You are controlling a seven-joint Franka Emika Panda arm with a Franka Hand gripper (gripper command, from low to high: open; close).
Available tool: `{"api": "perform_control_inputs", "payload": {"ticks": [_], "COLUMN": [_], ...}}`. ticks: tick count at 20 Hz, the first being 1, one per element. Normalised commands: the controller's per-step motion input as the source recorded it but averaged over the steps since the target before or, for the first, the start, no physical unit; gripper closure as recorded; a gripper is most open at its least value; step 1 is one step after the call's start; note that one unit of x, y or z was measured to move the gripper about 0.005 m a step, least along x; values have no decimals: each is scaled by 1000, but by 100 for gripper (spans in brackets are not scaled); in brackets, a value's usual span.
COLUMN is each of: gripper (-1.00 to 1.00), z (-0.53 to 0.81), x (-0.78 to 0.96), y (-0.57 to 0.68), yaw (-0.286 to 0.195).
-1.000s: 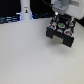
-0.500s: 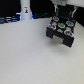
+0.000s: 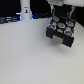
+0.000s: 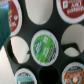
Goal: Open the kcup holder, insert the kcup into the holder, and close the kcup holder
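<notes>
The kcup holder [image 3: 61,33] is a black box at the exterior view's upper right, with its pod tray showing coloured tops. My gripper [image 3: 60,14] hangs right above it. In the wrist view the black tray [image 4: 30,26] with round slots fills the picture. The kcup [image 4: 45,47], white with a green top, sits in the middle slot. A blurred teal fingertip [image 4: 4,22] shows at the picture's edge, apart from the kcup. The other finger is out of view. Nothing is between the jaws.
Two red-topped pods [image 4: 71,9] sit in neighbouring slots, and several slots are empty. A tall white bottle-like post [image 3: 25,10] stands at the back, to the exterior view's left of the holder. The white table [image 3: 30,60] stretches in front.
</notes>
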Motion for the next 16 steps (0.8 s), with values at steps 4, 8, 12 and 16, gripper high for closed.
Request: {"api": "perform_control_inputs", "payload": {"ticks": [4,8,12,16], "gripper": [-100,-100,-100,-100], "z": [144,100,64,40], "x": [538,569,619,657], "y": [-314,-335,-314,-234], "yaw": [58,57,52,50]}}
